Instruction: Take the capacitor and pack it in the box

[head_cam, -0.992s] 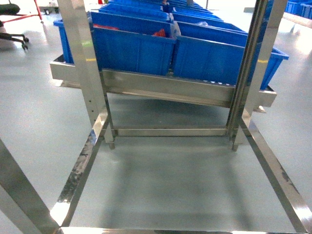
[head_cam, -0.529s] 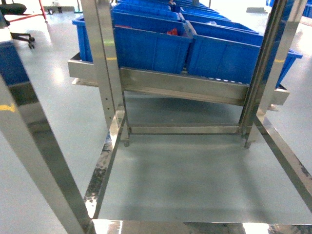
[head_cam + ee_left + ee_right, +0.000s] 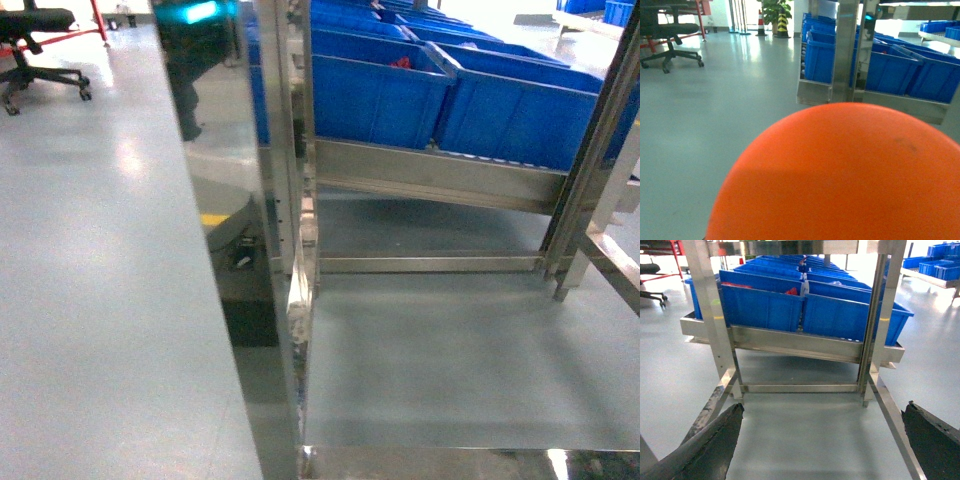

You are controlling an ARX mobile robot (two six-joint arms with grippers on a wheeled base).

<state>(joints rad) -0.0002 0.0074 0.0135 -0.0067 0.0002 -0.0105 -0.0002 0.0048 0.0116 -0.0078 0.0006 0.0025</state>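
A polished stainless-steel rack [image 3: 300,230] fills the head view, its mirrored upright post running down the left of centre and its sloping shelf [image 3: 440,175] carrying rows of big blue plastic bins [image 3: 375,95] that stretch away to the far side. Something small and red [image 3: 400,62] shows inside one of the near bins; what it is cannot be told. The grey, glossy workshop floor [image 3: 100,300] spreads out to the left, where a black wheeled office chair [image 3: 40,45] stands at the far left beside a red metal frame [image 3: 98,20].

Neither arm shows in the head view. In the right wrist view the right gripper [image 3: 822,440] hangs with its two dark, worn fingers [image 3: 705,447] spread wide at the lower corners, nothing between them, facing the same rack and bins across bare floor. In the left wrist view a large rounded orange surface [image 3: 840,175] blocks the lower half of the picture; no fingers of the left gripper can be seen, so whether it is spread or closed cannot be told. Beyond the orange shape stand the rack's end, more blue bins, and at the far end of the hall a potted green plant [image 3: 772,7] next to a yellow-and-black striped post [image 3: 781,22].

The pink box appears in none of the three views
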